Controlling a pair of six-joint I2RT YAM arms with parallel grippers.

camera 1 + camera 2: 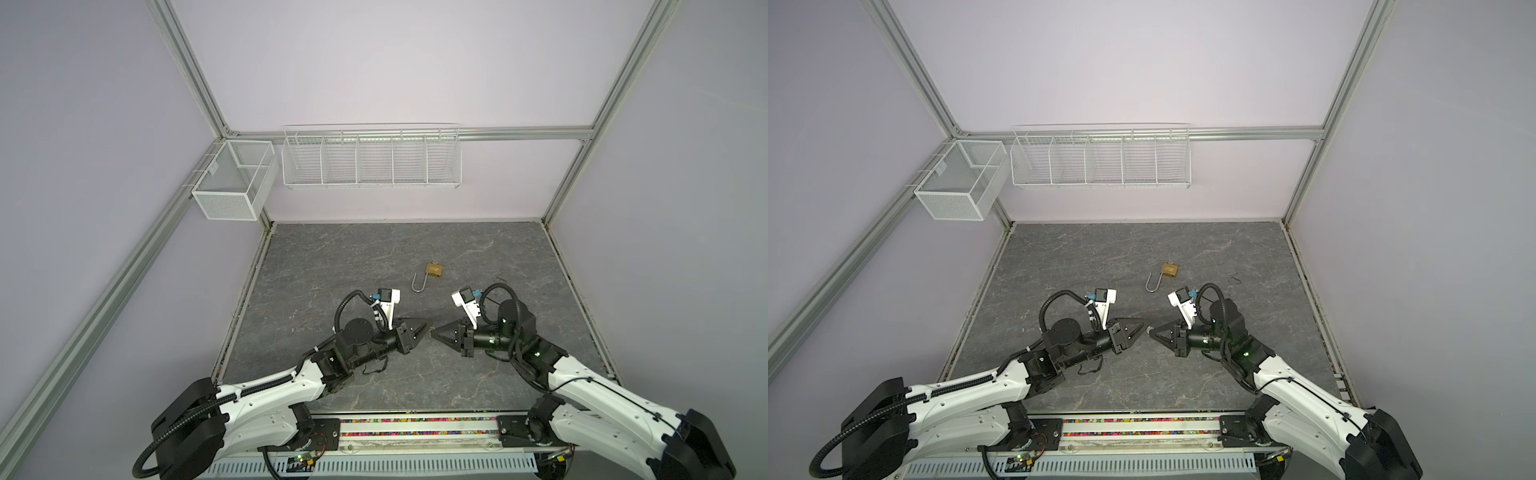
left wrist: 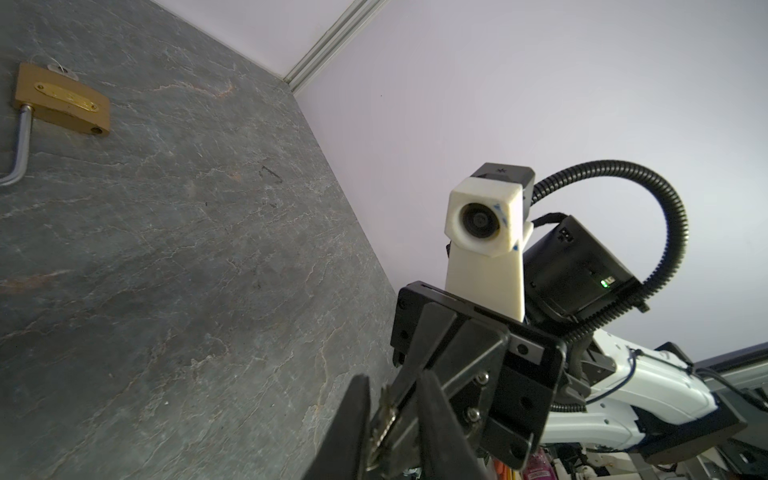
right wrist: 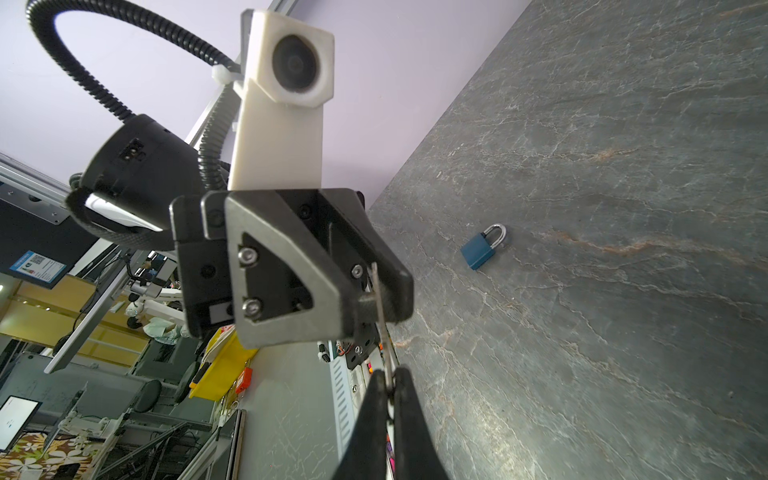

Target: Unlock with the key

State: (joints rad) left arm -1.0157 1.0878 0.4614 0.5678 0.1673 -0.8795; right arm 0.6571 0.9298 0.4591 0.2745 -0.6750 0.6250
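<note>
My right gripper [image 3: 388, 376] is shut on a small metal key [image 3: 380, 332], low over the front middle of the table. My left gripper [image 2: 395, 380] meets it tip to tip in both top views [image 1: 430, 322] [image 1: 1148, 322]. The key's toothed blade [image 2: 384, 415] lies between the left fingers, against one of them, with a narrow gap to the other. Farther back lies a brass padlock [image 1: 435, 270] [image 2: 62, 99] with its shackle [image 1: 417, 284] swung open. In the right wrist view a blue padlock [image 3: 480, 251] lies on the table with its shackle shut.
A white wire rack [image 1: 372, 162] with several compartments hangs on the back wall and a white mesh box [image 1: 232, 183] on the left wall, above the grey stone table [image 1: 374, 249]. Metal frame rails edge the table on both sides, and the arms' mounting rail [image 1: 415, 428] runs along the front.
</note>
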